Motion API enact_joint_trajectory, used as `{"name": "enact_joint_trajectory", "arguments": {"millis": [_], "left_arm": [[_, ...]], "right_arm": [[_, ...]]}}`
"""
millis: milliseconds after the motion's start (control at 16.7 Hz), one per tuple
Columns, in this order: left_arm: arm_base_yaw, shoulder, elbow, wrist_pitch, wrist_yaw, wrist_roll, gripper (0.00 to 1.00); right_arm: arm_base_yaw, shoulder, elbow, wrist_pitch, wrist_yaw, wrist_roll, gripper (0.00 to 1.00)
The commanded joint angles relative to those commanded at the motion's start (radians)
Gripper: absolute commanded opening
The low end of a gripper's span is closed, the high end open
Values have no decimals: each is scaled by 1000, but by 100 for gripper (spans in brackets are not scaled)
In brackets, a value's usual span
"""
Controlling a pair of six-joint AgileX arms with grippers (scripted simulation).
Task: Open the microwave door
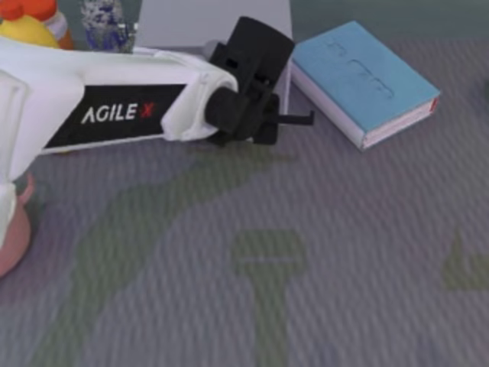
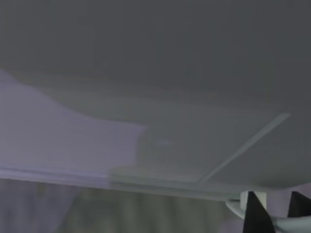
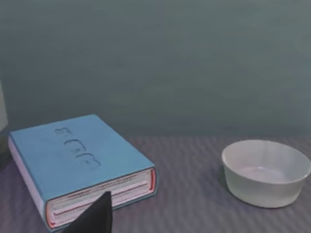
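Note:
The silver-grey microwave point(image 1: 214, 23) stands at the back of the table, a little left of the middle. My left arm reaches across to its front right corner, where the left gripper point(image 1: 284, 115) sits low against the front. The left wrist view is filled by the microwave door point(image 2: 160, 73), seen from very close. The door's pale handle bar point(image 2: 296, 225) runs between the two dark fingertips point(image 2: 255, 216), and the left gripper point(image 2: 277, 213) is shut on it. My right gripper point(image 3: 99, 216) is parked off to the right, out of the top view.
A light-blue book point(image 1: 363, 80) lies just right of the microwave, close to the left gripper. A white bowl point(image 3: 265, 172) sits farther right. A yellow toy point(image 1: 30, 27), a patterned bottle point(image 1: 103, 23) and a pink object point(image 1: 11, 237) stand along the left side.

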Motion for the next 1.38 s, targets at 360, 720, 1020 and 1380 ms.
{"name": "enact_joint_trajectory", "arguments": {"millis": [360,720,1020,1380], "left_arm": [[4,-9,-20,9,9,15,0],[4,-9,-20,9,9,15,0],[4,-9,-20,9,9,15,0],[4,-9,-20,9,9,15,0]], "right_arm": [[0,0,0,0,0,0,100],[0,0,0,0,0,0,100],[0,0,0,0,0,0,100],[0,0,0,0,0,0,100]]}}
